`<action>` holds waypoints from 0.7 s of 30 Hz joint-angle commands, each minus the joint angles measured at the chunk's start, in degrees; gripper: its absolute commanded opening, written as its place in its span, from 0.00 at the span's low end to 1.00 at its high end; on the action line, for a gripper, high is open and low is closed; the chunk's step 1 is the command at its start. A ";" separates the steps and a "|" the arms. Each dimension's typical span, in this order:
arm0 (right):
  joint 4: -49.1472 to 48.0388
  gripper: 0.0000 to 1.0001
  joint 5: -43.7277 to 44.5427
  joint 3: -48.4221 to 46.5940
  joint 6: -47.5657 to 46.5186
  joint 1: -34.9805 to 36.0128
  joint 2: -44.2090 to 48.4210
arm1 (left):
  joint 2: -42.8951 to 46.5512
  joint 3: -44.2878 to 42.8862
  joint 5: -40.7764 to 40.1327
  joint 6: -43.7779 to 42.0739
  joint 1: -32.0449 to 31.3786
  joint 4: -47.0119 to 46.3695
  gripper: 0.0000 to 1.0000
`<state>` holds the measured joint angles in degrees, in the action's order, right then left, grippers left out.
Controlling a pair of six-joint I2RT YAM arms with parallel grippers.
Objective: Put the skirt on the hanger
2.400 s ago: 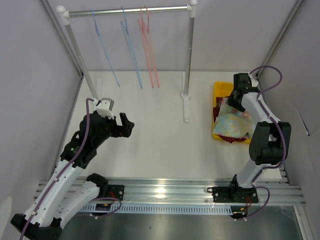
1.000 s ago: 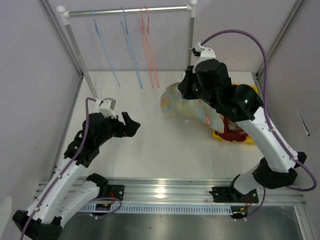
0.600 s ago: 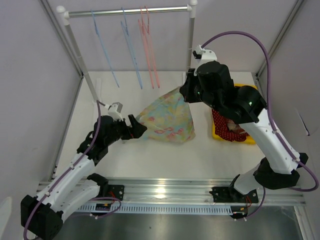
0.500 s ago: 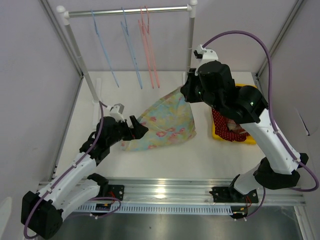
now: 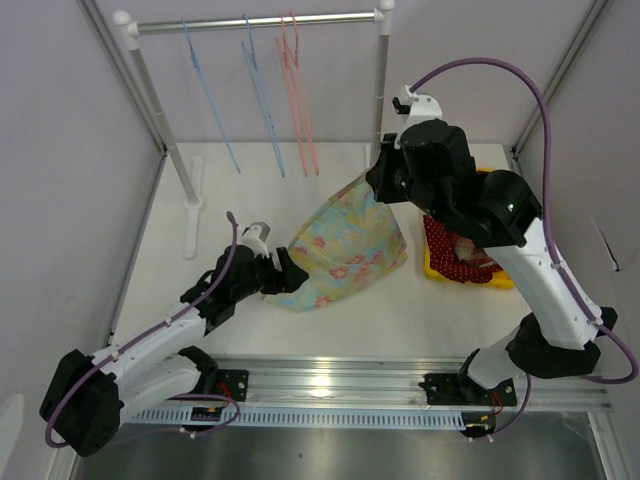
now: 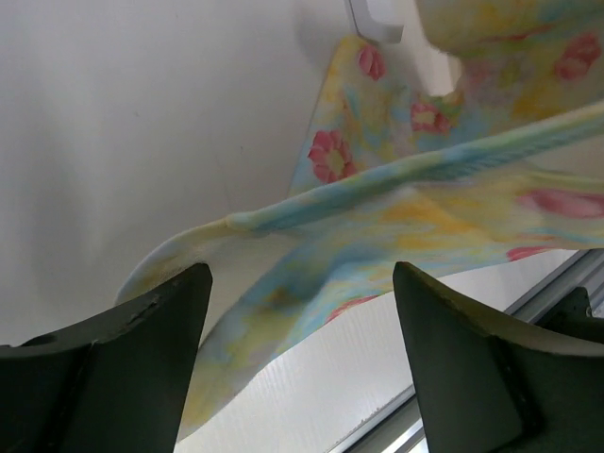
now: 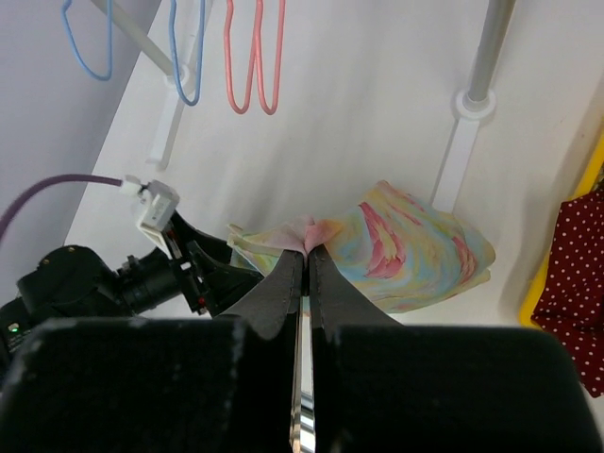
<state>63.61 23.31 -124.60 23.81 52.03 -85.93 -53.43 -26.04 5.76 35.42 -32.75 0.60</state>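
Since the earlier frames the left arm has slid forward and rightward over the bench (image 5: 250,210), bringing the left end effector (image 5: 291,277) to the low hem of the skirt (image 5: 350,238). The skirt now sags closer to the arm bases. The right end effector (image 7: 307,253) is pinched tight on one corner and holds it raised, so the cloth hangs as a slanted sheet with a free lower edge. The left jaws stand wide with that hem lying between them, not yet clamped. A second grip would likely spread the waistband for a hanger. The hangers (image 5: 295,90) hang on the rack behind. The rack post (image 5: 380,100) stands just beside the raised corner and the yellow bin (image 5: 470,280) sits to the right, so room lies leftward.
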 commanded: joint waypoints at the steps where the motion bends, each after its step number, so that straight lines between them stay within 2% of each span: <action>1: -0.69 0.00 2.26 -5.39 -1.58 0.18 -0.02 | -2.89 1.60 -1.45 0.88 -1.87 -5.78 0.80; 3: -0.07 0.00 2.62 -7.05 -1.93 0.18 -0.82 | -4.22 1.61 -1.72 0.97 -2.23 -6.40 0.70; 4: 0.02 0.00 2.62 -7.41 -1.93 0.18 -1.08 | -5.27 1.52 -1.98 0.88 -2.23 -6.31 0.58; 6: 0.11 0.00 2.79 -8.12 -2.10 0.09 -1.34 | -5.54 1.35 -2.07 0.70 -2.23 -6.14 0.49; 7: 0.11 0.00 2.79 -8.29 -2.10 0.09 -1.34 | -5.46 1.17 -2.07 0.70 -2.23 -5.88 0.33; 9: 0.28 0.00 3.23 -8.38 -2.19 0.18 -1.26 | -4.15 -0.05 -2.15 0.62 -2.23 -3.08 0.13; 10: 0.54 0.00 3.58 -8.47 -2.28 0.09 -1.17 | -3.27 -0.84 -2.16 0.62 -2.23 -1.50 0.00; 12: 1.07 0.00 4.55 -8.47 -2.45 -0.09 -0.82 | 1.20 -3.22 -2.94 0.35 -2.32 2.89 0.00; 13: 1.42 0.00 5.86 -8.38 -2.54 -0.09 -0.56 | 3.14 -5.05 -3.64 0.09 -2.32 7.96 0.00; 15: 1.95 0.00 7.18 -7.86 -2.63 0.00 0.93 | 9.11 -8.92 -7.58 -0.26 -2.40 13.96 0.00; 16: 1.60 0.00 7.88 -6.20 -2.81 0.00 1.72 | 11.13 -12.94 -8.74 -0.70 -2.40 19.21 0.00; 21: -4.18 0.00 7.10 4.34 -3.77 0.18 10.24 | 20.02 -21.41 -12.00 -2.54 -2.49 29.79 0.00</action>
<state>64.45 28.77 -123.52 21.71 52.03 -81.95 -37.23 -41.25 -2.55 35.07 -34.89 21.52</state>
